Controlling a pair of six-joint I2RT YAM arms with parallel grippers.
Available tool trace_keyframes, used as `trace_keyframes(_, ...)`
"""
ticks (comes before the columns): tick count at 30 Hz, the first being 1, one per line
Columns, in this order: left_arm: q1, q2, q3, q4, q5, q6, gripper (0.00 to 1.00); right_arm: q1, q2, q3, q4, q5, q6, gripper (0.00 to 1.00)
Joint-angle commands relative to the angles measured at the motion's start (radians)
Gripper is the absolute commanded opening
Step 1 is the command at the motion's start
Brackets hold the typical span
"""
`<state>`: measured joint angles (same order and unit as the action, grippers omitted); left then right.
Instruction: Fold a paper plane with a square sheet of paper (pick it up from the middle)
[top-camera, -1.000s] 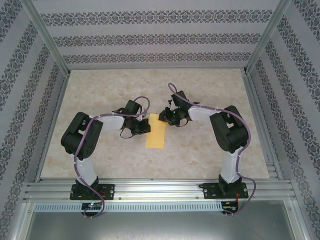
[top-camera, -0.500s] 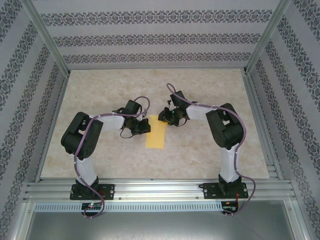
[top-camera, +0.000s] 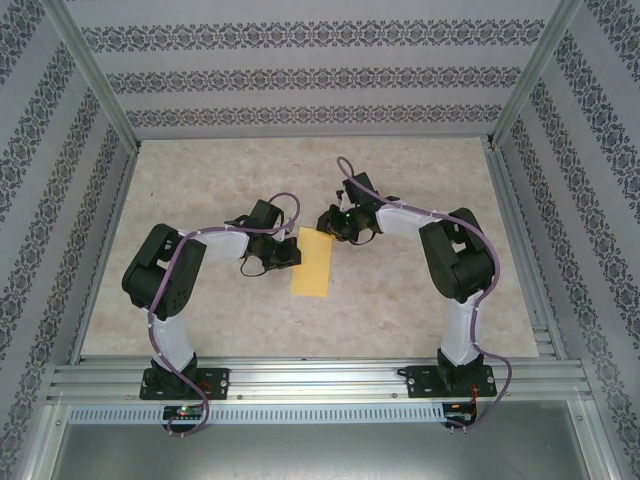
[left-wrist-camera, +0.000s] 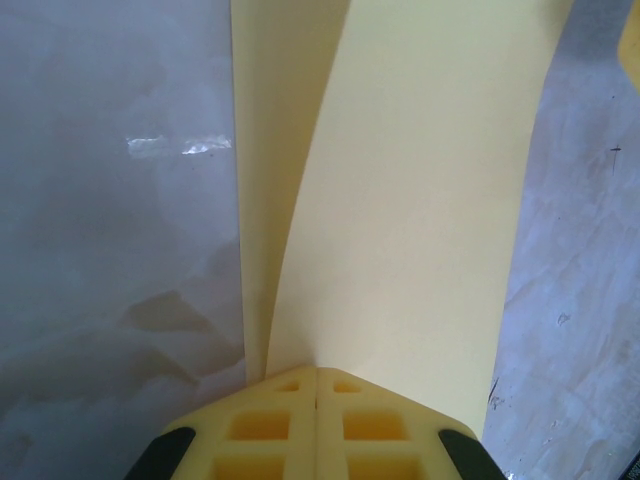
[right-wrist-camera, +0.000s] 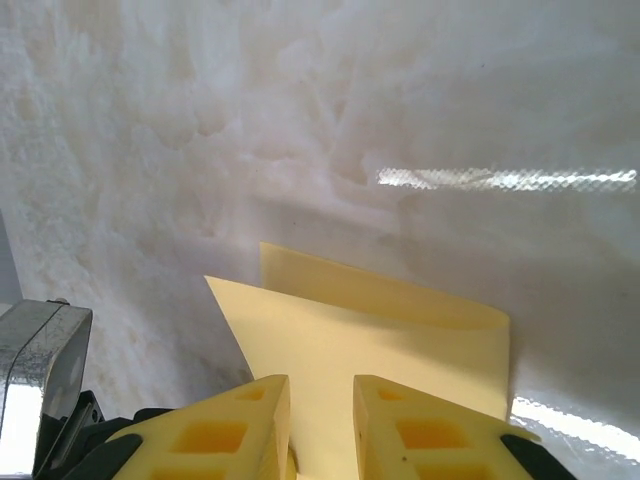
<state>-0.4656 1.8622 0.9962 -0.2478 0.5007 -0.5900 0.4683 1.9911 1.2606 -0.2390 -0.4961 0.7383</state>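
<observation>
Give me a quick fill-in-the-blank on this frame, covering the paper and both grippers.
1. The folded sheet of paper is ___ in colour.
2. The left gripper is ___ on the sheet.
3. The right gripper has its fingers slightly ___ at the sheet's far end.
Missing words: yellow; shut; apart.

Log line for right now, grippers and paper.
left gripper: shut on yellow sheet | right gripper: open, astride sheet | sheet: folded, on table
</observation>
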Motion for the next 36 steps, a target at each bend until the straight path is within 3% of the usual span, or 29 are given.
trace_keyframes(1, -0.012, 0.067, -0.019, -0.108, -0.076, 0.029, 0.00, -0.008, 0.044, 0.007, 0.031, -0.007, 0.008, 0.24)
trace_keyframes(9, -0.012, 0.065, -0.020, -0.111, -0.076, 0.033, 0.00, -0.003, 0.094, 0.005, 0.003, 0.036, 0.006, 0.23)
trace_keyframes(16, -0.011, 0.065, -0.020, -0.113, -0.077, 0.033, 0.00, -0.018, 0.021, 0.056, -0.010, 0.003, -0.005, 0.23)
trace_keyframes(29, -0.013, 0.062, -0.018, -0.115, -0.078, 0.032, 0.00, -0.022, 0.136, 0.012, 0.048, -0.006, 0.029, 0.23)
trace_keyframes(36, -0.012, 0.065, -0.020, -0.117, -0.080, 0.035, 0.00, -0.037, 0.086, 0.029, 0.053, -0.042, 0.037, 0.23)
